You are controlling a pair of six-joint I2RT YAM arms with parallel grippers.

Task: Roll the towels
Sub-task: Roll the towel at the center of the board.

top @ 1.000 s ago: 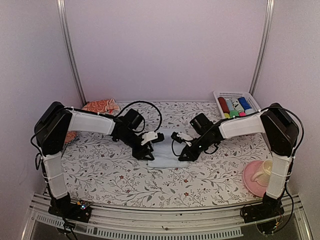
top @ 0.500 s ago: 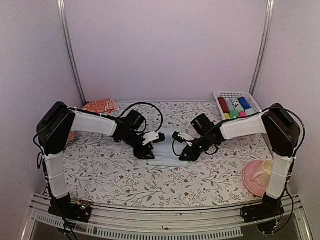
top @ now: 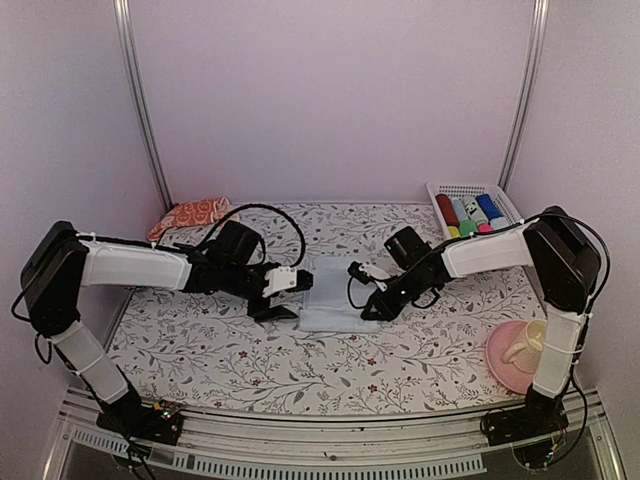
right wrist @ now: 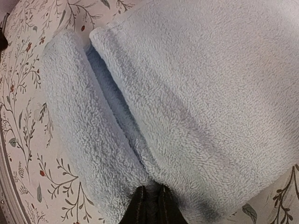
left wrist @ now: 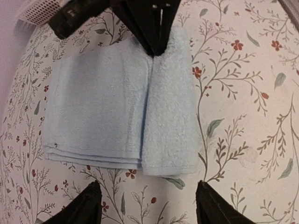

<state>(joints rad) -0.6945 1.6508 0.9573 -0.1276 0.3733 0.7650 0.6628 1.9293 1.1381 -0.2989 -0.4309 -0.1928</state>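
Note:
The light blue towel (top: 330, 306) lies folded flat on the floral table, with a narrow folded strip along one side (left wrist: 170, 107). My left gripper (top: 276, 300) is open and empty, just left of the towel's edge; its two fingertips (left wrist: 88, 205) frame the towel's near edge in the left wrist view. My right gripper (top: 371, 301) is shut on the towel's right edge, pinching the fold (right wrist: 149, 205); it shows at the top of the left wrist view (left wrist: 154, 28). The orange-red printed towel (top: 193, 213) lies at the back left by the wall.
A white basket (top: 447, 189) with coloured items stands at the back right. A pink plate (top: 500, 368) with a cream cup on it sits at the front right, by the right arm's base.
My left gripper has let go of the blue towel, opened and drawn back to the left. The towel now lies flatter. My right gripper has held its grip and barely moved.

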